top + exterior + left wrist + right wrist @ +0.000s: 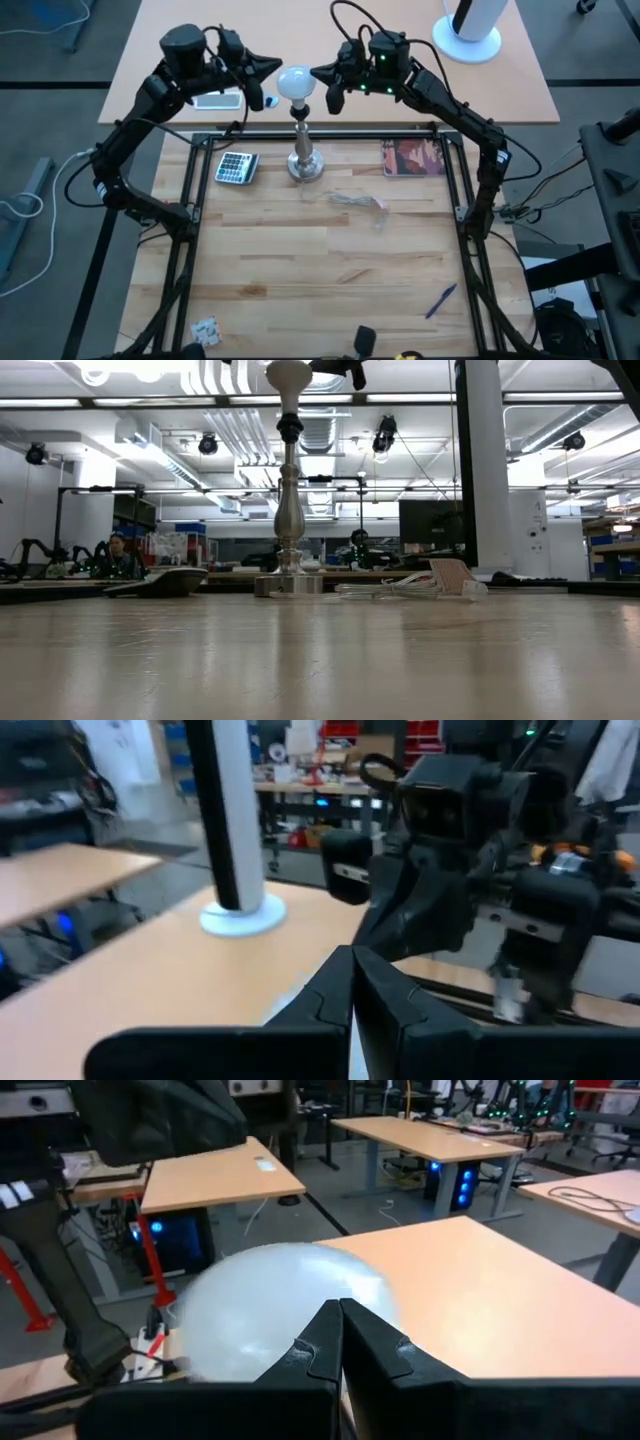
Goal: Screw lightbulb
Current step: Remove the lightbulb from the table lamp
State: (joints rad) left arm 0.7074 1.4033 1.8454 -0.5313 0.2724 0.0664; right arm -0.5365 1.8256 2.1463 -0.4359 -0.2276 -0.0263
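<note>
- Wooden table (330, 270) carries a pen (441, 299) nearest, then a cable (358, 201), a calculator (236, 167) and a book (412, 158).
- Farther on stands the silver stand (304, 160), with the bulb (295, 83) on its socket.
- Left claw (276, 66) and right claw (316, 73) flank the bulb, each with fingers together, holding nothing.
- Judgement: the bulb looks seated; whether it is fully tight cannot be told, so turning may remain.

Lightbulb (288, 374) atop silver stand (288, 510), cable (385, 590) beside
</note>
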